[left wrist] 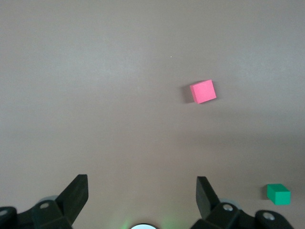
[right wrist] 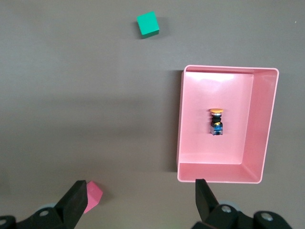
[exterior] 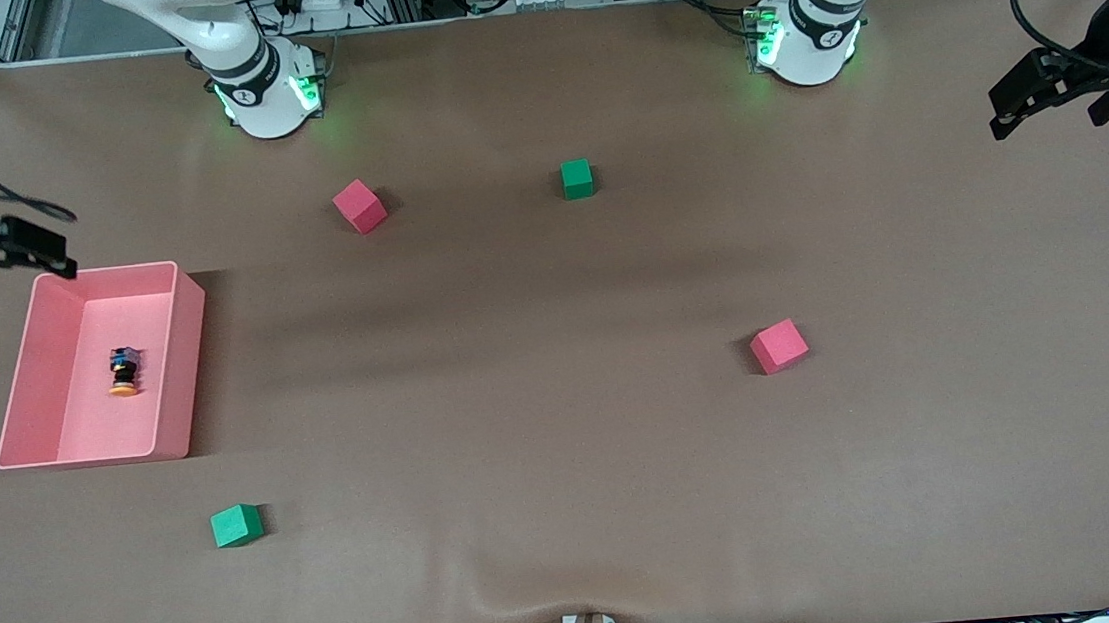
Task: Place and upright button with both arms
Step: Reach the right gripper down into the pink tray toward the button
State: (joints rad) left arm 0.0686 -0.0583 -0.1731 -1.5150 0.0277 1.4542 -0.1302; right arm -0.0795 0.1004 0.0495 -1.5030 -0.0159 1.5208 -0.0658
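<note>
Just 1 button (exterior: 123, 372), 2 red cubes (exterior: 360, 206), 2 green (exterior: 577, 179).

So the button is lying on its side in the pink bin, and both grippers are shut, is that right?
Not quite. The button does lie on its side in the pink bin, but both wrist views show the jaws spread wide: the left gripper and the right gripper are open and empty.
</note>
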